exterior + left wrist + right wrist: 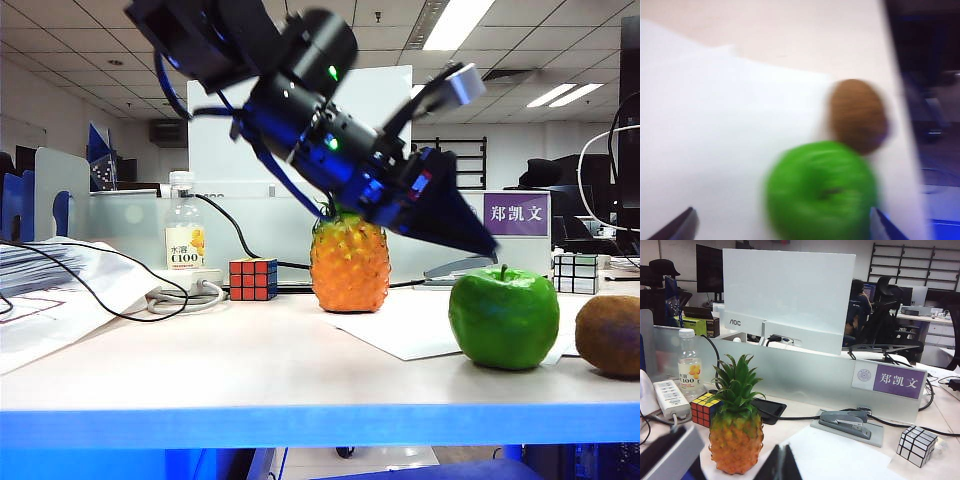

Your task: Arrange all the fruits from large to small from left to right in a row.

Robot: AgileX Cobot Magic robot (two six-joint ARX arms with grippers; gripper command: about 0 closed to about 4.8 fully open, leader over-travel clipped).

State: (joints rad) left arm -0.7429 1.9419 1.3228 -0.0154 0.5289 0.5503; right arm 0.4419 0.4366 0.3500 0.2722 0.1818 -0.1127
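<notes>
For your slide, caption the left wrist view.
Open left gripper above the apple, kiwi near it, on white paper.

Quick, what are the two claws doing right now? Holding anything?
Left gripper: open, empty, above the green apple.
Right gripper: holding nothing, closed, by the pineapple.

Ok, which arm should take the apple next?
Left, I'd say. The left gripper hangs over the green apple with jaws open; the right gripper sits back near the pineapple, facing it.
</notes>
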